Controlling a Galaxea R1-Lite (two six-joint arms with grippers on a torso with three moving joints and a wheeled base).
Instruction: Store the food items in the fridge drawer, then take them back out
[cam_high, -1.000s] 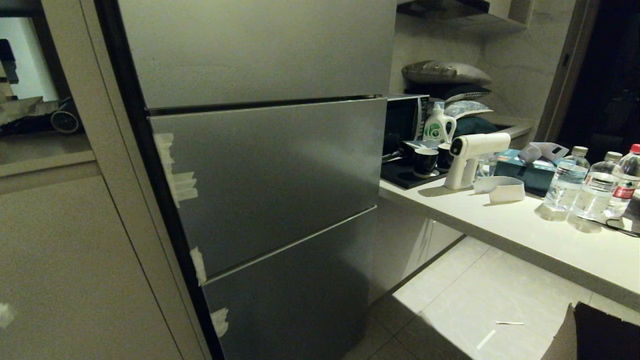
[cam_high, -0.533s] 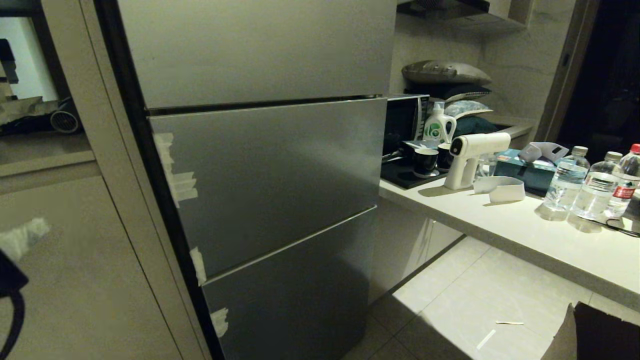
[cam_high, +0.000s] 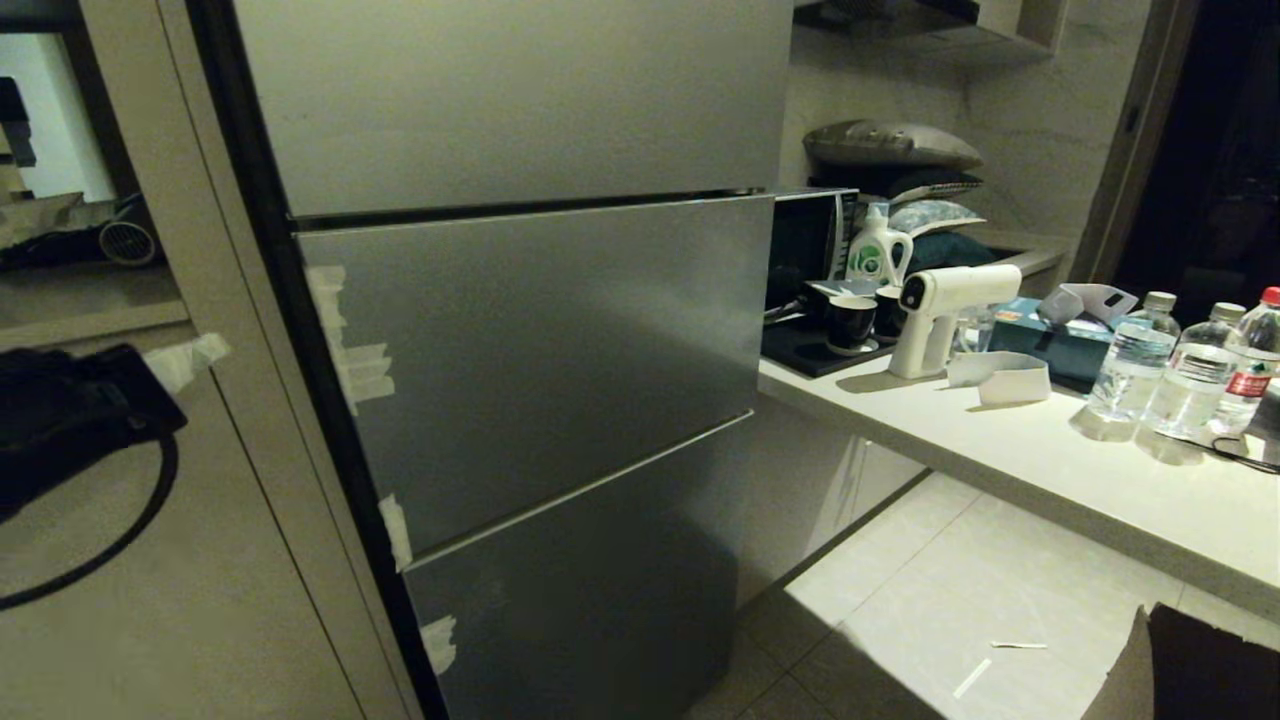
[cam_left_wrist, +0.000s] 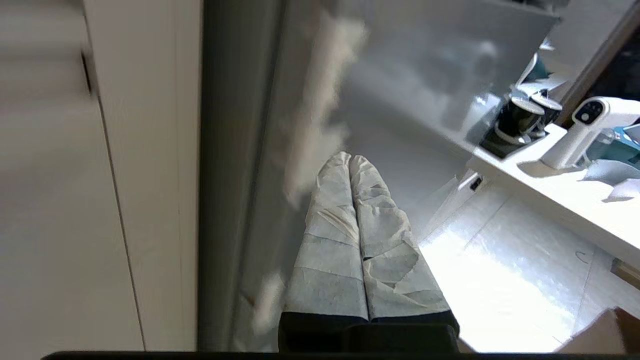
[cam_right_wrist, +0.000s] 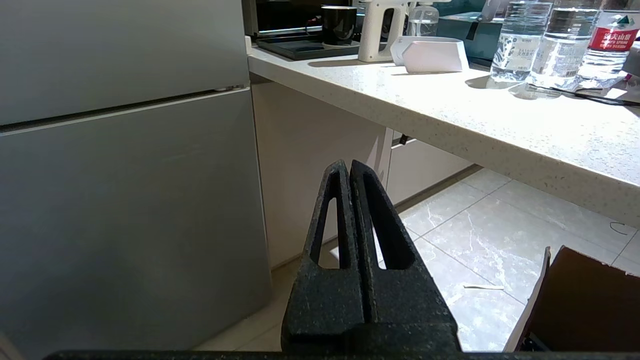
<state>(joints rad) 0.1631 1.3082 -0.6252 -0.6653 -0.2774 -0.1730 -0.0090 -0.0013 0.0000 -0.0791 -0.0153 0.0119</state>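
Note:
The fridge drawer is the middle grey panel of three and it is closed, with white tape scraps along its left edge. Neither food item shows in any view. My left gripper hangs at the left in front of the beige cabinet, its white-taped fingers pressed together and empty, pointing toward the fridge's taped edge. My right gripper is parked low, shut on nothing, beside the drawer front and the lowest panel.
A pale counter runs to the right of the fridge with a white spray gun, dark mugs and water bottles. A cardboard box stands on the tiled floor. A beige cabinet flanks the fridge's left.
My left arm has come up into the head view from the lower left edge and moved right toward the fridge's taped edge. The fridge and the right arm are unchanged.

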